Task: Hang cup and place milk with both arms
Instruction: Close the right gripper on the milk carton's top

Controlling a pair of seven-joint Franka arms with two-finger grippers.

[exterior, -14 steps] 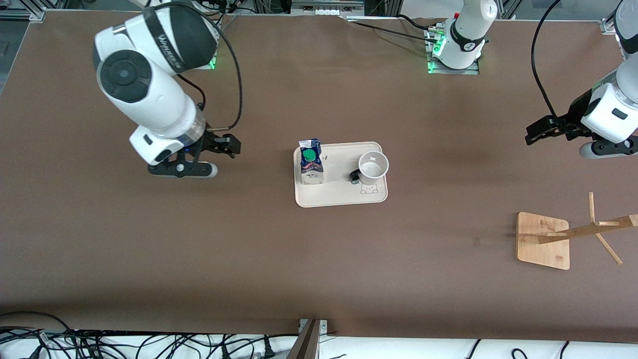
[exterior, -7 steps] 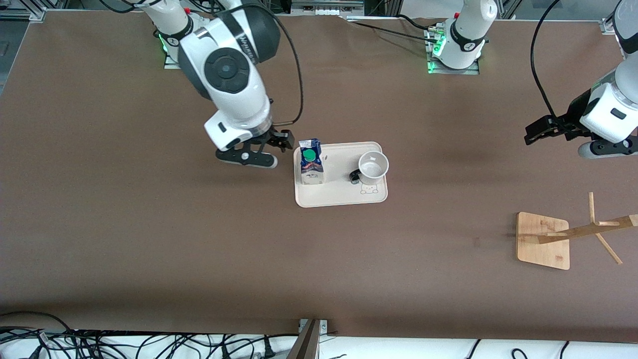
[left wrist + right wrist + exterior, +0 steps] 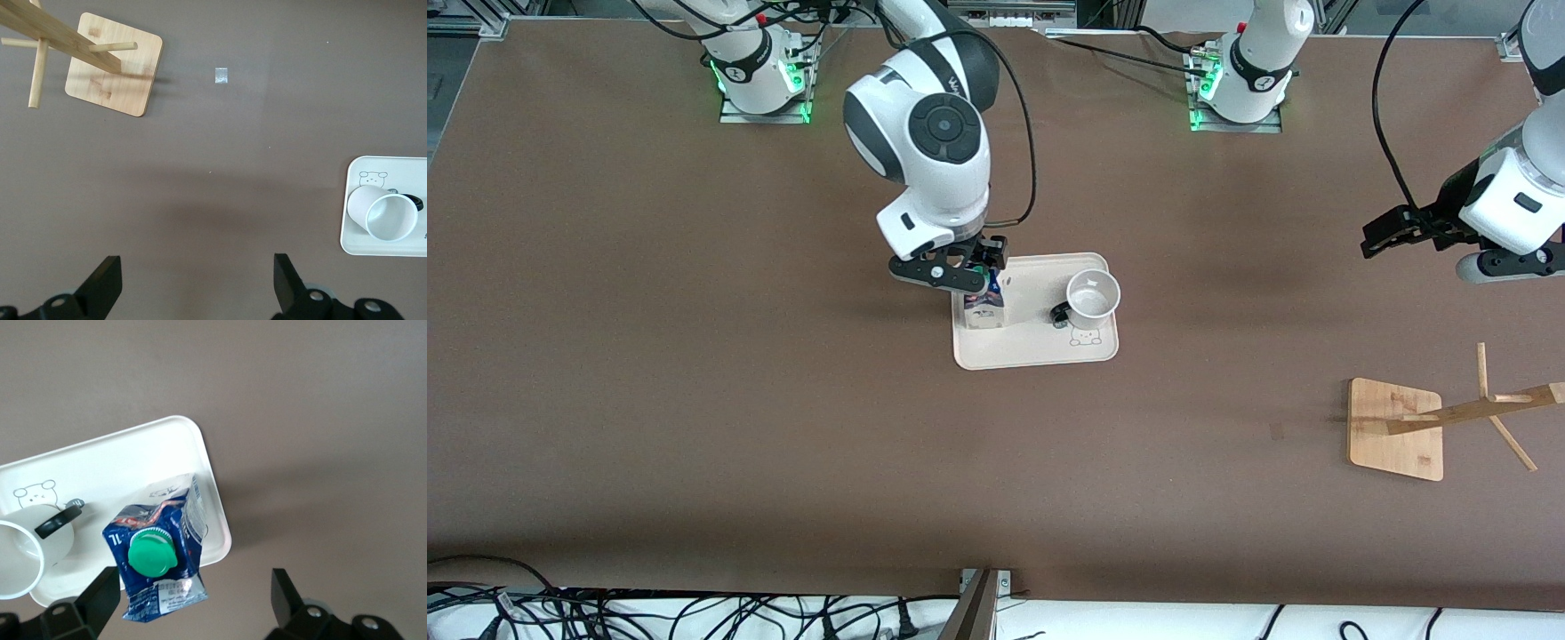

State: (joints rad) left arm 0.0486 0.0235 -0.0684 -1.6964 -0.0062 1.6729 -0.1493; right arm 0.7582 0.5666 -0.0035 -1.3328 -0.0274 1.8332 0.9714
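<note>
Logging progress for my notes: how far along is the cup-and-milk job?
Nothing is finished: the milk carton and smiley cup both stand on the tray. In hand: the open right claw is over the carton. The open left claw waits. Left: hanging the cup on the wooden rack, placing the milk.

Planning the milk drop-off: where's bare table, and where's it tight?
Bare: the wide brown stretch between the tray and the wooden rack, and the table nearer the front camera than both. Tight: the tray, holding the milk and cup, with the open right gripper over the milk. Open left gripper waits above bare table beside the rack.
</note>
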